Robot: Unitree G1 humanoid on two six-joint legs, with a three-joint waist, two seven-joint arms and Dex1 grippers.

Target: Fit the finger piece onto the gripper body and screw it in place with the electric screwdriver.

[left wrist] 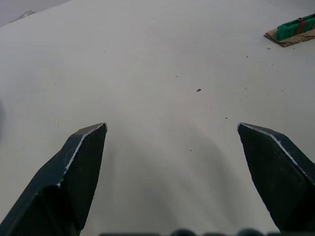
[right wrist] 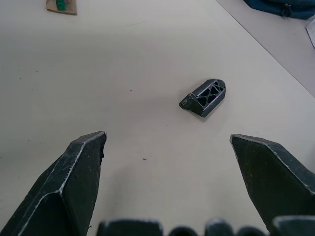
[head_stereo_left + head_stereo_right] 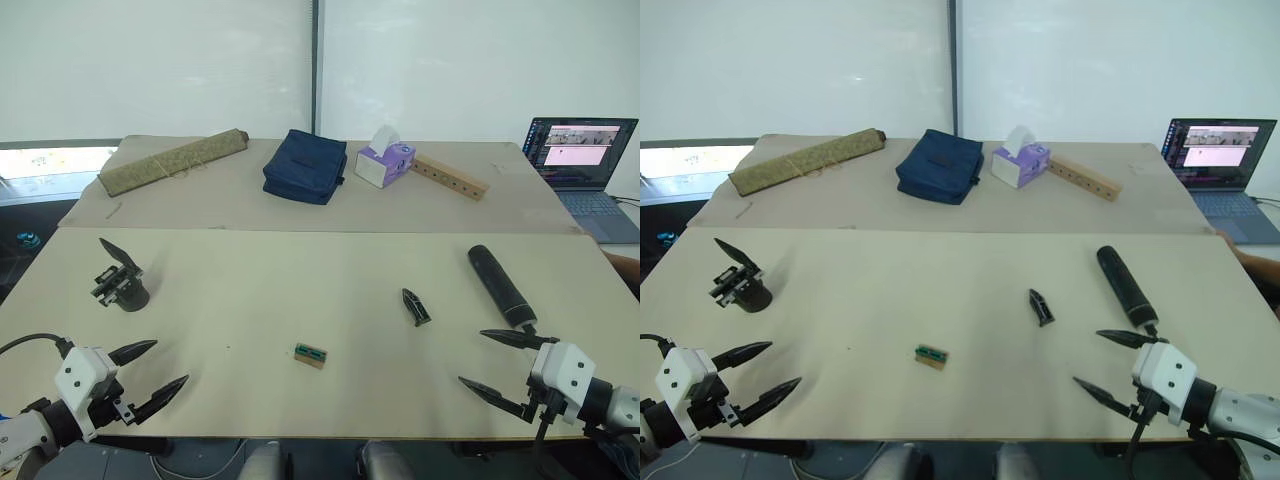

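Left eye view shows the table (image 3: 300, 290) with nothing of the task done yet, as far as I can judge; the finger piece (image 3: 416, 306) lies alone on the table right of the middle, well apart from the gripper body (image 3: 120, 280), which stands at the far left side with its one finger pointing up; the electric screwdriver (image 3: 501, 285) lies untouched on the right side, just beyond the right gripper (image 3: 497, 362). So all is left: to pick the piece, to fit it on the body, to take the screwdriver and drive the screw. The right gripper hovers low near the front edge with fingers wide apart and holds nothing; in the right wrist view the finger piece (image 2: 204, 97) lies ahead between its two tips. The left gripper (image 3: 150, 371) is also wide open and empty, near the front left. Counted: one finger piece, one gripper body, one screwdriver, one small green-and-tan block (image 3: 310, 354), two grippers.
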